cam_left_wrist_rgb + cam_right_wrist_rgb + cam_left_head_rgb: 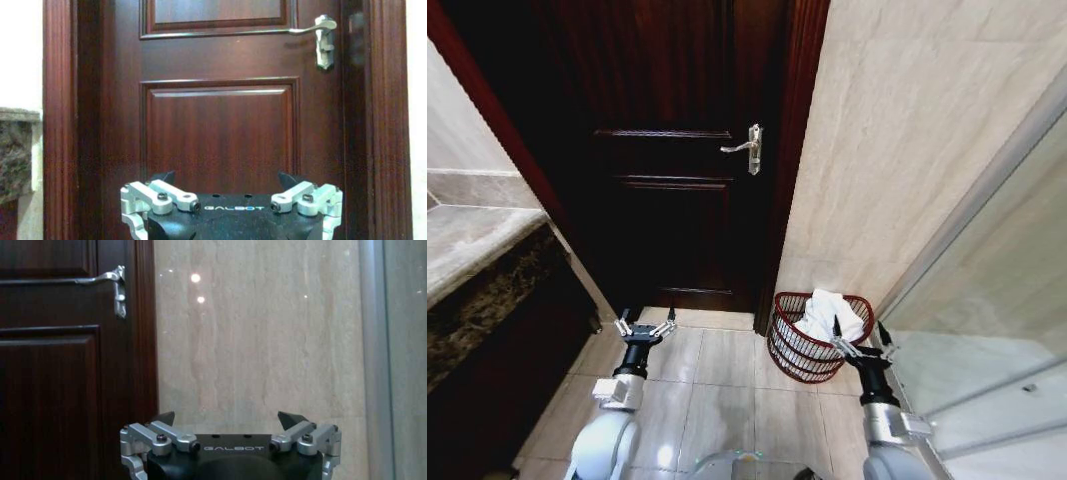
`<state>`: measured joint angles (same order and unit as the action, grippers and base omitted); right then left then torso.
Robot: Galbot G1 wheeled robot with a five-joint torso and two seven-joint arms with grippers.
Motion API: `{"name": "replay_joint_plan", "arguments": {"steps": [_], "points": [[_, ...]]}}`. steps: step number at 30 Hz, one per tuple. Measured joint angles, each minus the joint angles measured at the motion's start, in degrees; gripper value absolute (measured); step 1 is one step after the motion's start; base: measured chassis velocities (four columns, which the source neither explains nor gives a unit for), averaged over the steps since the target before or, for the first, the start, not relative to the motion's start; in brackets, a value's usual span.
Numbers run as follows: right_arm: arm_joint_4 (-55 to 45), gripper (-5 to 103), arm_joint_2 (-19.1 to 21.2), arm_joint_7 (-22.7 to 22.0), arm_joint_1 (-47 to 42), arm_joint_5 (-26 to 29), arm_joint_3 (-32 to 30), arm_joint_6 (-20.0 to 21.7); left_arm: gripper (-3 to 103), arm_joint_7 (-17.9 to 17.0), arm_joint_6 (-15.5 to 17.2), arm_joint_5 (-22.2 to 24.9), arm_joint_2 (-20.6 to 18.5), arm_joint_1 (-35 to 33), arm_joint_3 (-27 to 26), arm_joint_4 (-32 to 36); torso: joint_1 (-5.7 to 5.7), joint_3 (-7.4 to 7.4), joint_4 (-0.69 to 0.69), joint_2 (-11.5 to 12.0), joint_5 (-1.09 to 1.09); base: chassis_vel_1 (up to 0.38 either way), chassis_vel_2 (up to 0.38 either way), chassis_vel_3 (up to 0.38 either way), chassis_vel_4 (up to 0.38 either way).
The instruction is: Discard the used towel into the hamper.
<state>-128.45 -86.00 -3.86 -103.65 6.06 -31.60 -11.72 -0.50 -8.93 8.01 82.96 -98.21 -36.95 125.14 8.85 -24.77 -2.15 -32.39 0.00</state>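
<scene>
The left gripper [227,181] faces a dark wooden panelled door [220,130], fingers spread apart and empty. A silver lever handle [319,35] sits on the door.

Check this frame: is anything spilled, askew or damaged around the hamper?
Nothing stands out. The white towel sits inside the hamper, which stands upright on the floor by the wall. Both the left gripper and right gripper are open and hold nothing.
</scene>
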Motion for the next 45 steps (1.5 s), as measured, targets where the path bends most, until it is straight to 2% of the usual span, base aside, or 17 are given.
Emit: {"name": "replay_joint_plan", "arguments": {"steps": [8,45], "points": [[0.0,100,0.0,-1.1,1.0,-1.1,0.7,0.4,100,-0.7,0.9,0.2,0.5,0.0,0.0,0.8,0.81,-1.18,0.0,-2.0,0.0,0.0,0.0,0.0,0.0],[-0.8,100,0.0,-1.4,1.0,-1.5,0.6,0.7,100,0.2,2.1,1.9,0.3,0.1,-0.3,1.8,4.58,-6.38,0.0,-11.0,0.0,0.0,0.0,0.0,0.0]]}}
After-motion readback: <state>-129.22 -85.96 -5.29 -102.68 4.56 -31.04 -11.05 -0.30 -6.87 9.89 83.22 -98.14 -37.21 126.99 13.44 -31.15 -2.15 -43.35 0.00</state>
